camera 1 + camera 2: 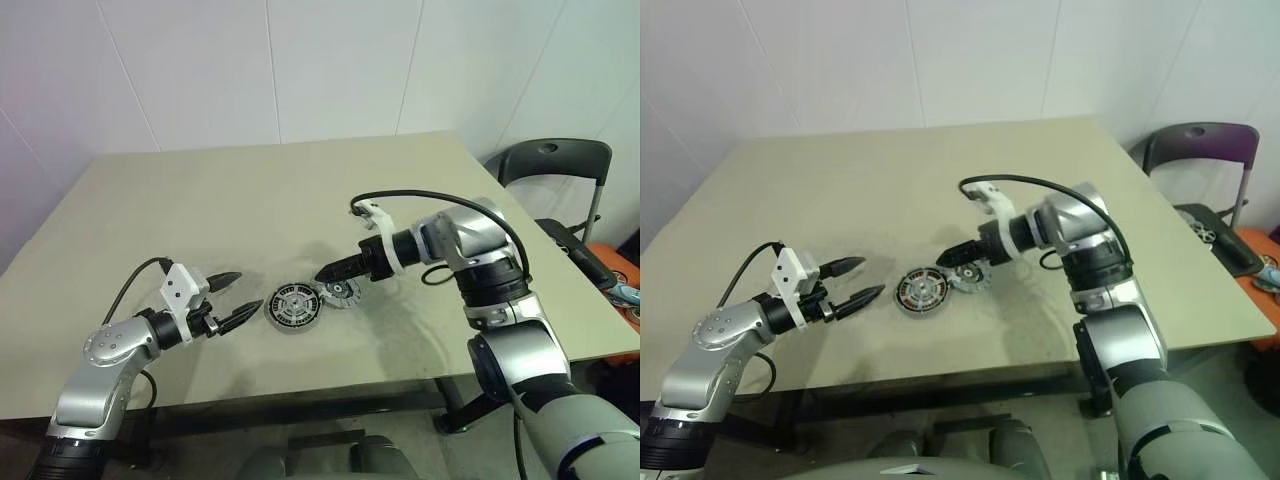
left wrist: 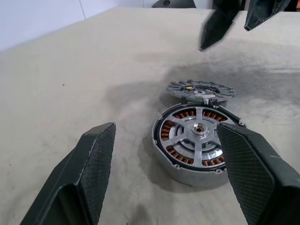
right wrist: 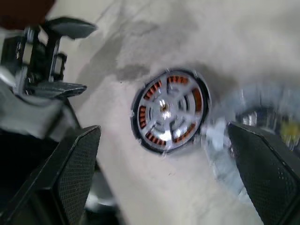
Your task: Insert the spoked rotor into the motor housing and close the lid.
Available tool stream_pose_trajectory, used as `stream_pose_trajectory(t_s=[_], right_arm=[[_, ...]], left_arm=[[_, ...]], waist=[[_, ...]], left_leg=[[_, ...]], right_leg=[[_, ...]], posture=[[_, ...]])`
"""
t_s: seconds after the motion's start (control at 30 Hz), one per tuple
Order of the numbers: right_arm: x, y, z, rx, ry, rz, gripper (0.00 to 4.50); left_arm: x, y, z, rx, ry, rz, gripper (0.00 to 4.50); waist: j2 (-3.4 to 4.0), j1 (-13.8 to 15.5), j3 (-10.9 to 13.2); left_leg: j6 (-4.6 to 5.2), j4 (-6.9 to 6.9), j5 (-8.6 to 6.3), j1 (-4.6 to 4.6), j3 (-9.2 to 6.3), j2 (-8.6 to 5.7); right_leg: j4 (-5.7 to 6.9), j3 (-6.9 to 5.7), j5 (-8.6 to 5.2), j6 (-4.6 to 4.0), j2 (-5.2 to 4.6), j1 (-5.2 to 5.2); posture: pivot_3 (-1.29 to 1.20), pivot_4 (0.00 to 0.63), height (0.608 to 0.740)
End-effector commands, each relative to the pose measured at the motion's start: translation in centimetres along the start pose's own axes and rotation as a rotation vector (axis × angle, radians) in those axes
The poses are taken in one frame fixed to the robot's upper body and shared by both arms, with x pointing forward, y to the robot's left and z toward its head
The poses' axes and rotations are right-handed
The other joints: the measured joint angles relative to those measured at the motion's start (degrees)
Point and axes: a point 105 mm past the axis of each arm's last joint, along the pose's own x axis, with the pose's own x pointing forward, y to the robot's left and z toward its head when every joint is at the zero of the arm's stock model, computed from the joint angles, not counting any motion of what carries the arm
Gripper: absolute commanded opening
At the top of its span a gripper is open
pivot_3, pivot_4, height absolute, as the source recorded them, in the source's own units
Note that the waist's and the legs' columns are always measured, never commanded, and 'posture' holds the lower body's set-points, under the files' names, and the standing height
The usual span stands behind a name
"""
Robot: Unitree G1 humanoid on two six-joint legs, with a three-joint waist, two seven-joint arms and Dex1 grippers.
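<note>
Your right gripper (image 1: 322, 275) is hanging with fingers spread wide and empty just above the lid (image 1: 340, 291), and your left gripper (image 1: 238, 297) is idling with fingers apart and empty, just beside the motor housing (image 1: 293, 307). The spoked rotor (image 2: 194, 133) is looking seated inside the housing already, with the lid lying flat on the table (image 1: 250, 200), touching or just beside the housing's right edge. Watch it: you're risking the fingers skidding the thin lid against the housing and shoving both, or dropping the lid on tilted so its notched edge isn't seating.
</note>
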Motion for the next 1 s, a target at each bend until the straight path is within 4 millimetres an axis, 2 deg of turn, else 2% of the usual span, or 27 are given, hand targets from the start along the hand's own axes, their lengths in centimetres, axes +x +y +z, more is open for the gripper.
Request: stream_pose_trajectory(t_s=[0.03, 0.3, 0.47, 0.73, 1.0], right_arm=[[-1.3, -0.3, 0.4, 0.067, -0.081, 0.023, 4.48], [-2.2, -3.0, -1.2, 0.246, -0.144, 0.018, 4.48], [-2.5, -3.9, -2.3, 0.316, -0.151, 0.016, 4.48], [-1.2, -4.1, -4.2, 0.389, -0.130, 0.043, 4.48], [0.7, -3.8, -4.4, 0.443, -0.142, 0.058, 4.48]], left_arm=[[-0.4, 0.6, 1.0, 0.035, -0.024, 0.010, 3.66], [-0.4, 0.7, 0.8, 0.035, -0.023, -0.002, 3.66], [-0.5, 0.8, 0.8, 0.039, -0.021, 0.002, 3.66], [-0.8, 0.6, 0.9, 0.042, -0.016, 0.005, 3.66], [-1.1, 0.7, 0.9, 0.046, -0.009, 0.006, 3.66]], waist=[[0.01, 0.0, 0.0], [0.01, -0.1, 0.0], [0.00, -0.1, 0.0], [0.00, -0.1, 0.0], [0.00, -0.1, 0.0]], left_leg=[[0.00, -0.01, 0.00, -0.04, 0.01, -0.01], [0.01, 0.00, 0.00, -0.01, 0.07, -0.01], [0.01, 0.01, 0.00, -0.01, 0.09, -0.01], [0.02, 0.03, 0.01, 0.01, 0.10, 0.01], [0.02, 0.04, 0.01, 0.06, 0.11, 0.04]], right_leg=[[0.00, 0.00, 0.00, 0.00, -0.01, -0.04], [-0.02, 0.01, -0.01, 0.01, 0.01, 0.01], [-0.02, 0.02, 0.00, 0.01, 0.02, 0.03], [-0.02, 0.03, 0.00, 0.02, 0.05, 0.06], [0.00, 0.03, 0.00, 0.03, 0.10, 0.10]], posture=[[0.00, 0.000, 0.740], [0.00, 0.000, 0.740], [0.00, 0.000, 0.740], [0.00, 0.000, 0.740], [0.00, 0.000, 0.740]])
